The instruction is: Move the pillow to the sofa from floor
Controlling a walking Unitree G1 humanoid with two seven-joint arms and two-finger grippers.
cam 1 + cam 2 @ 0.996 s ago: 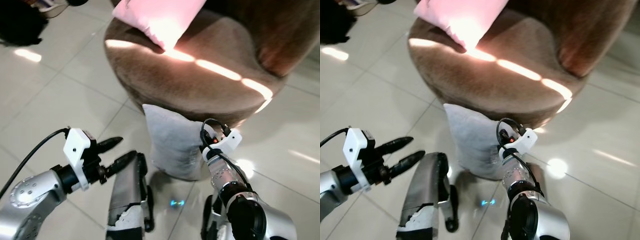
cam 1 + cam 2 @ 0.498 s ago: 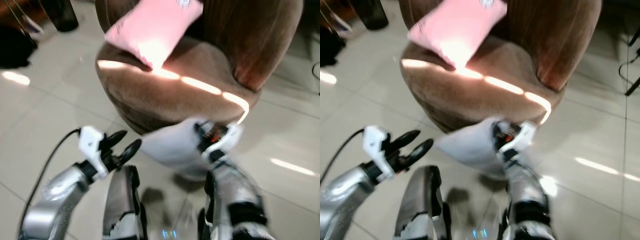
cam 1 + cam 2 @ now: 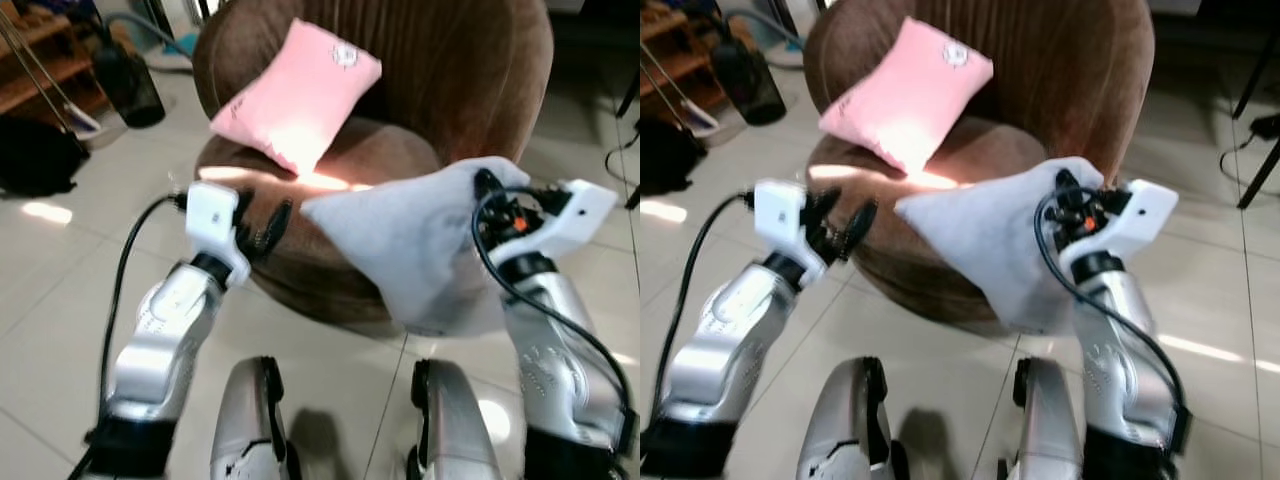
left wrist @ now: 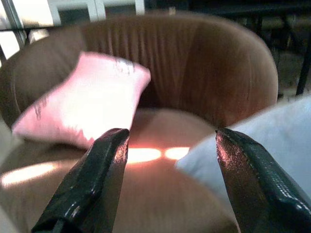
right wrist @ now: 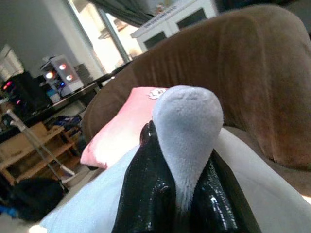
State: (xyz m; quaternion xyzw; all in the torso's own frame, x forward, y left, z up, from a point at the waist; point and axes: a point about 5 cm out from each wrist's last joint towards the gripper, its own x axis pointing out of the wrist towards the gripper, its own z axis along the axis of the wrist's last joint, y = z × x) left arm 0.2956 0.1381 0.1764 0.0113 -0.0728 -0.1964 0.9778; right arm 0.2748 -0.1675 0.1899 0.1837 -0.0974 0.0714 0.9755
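The grey pillow (image 3: 420, 240) hangs in the air, lifted clear of the floor, pinched at one corner by the right gripper (image 5: 181, 191), whose two black fingers (image 5: 146, 194) squeeze a rounded tuft of the fabric between them. From the head camera the pillow sits at about 2 o'clock from the middle of the picture, just in front of the brown sofa (image 3: 470, 90), a round, tub-shaped seat in ribbed velvety fabric with a high curved back. Whether the pillow's lower edge touches the seat front cannot be told. A pink pillow (image 3: 295, 95) leans against the sofa's backrest at 11 o'clock, with a bright strip of sunlight on the seat cushion beneath it. The left gripper (image 4: 170, 179) is raised at 9 o'clock, near the seat's front edge, its fingers (image 4: 87, 189) spread wide with nothing between them; along them the sofa seat, the pink pillow and one corner of the grey pillow can be seen. The floor (image 3: 60, 280) is glossy pale tile with thin grout lines and bright reflections. At 10 o'clock, far from the robot, stand a dark container (image 3: 128, 85), a wooden shelf (image 3: 45, 70) and a black bag (image 3: 35, 155) on the tiles. In the right wrist view, a bright window (image 5: 104, 36) and a device with red lights (image 5: 63, 73) lie beyond the sofa.
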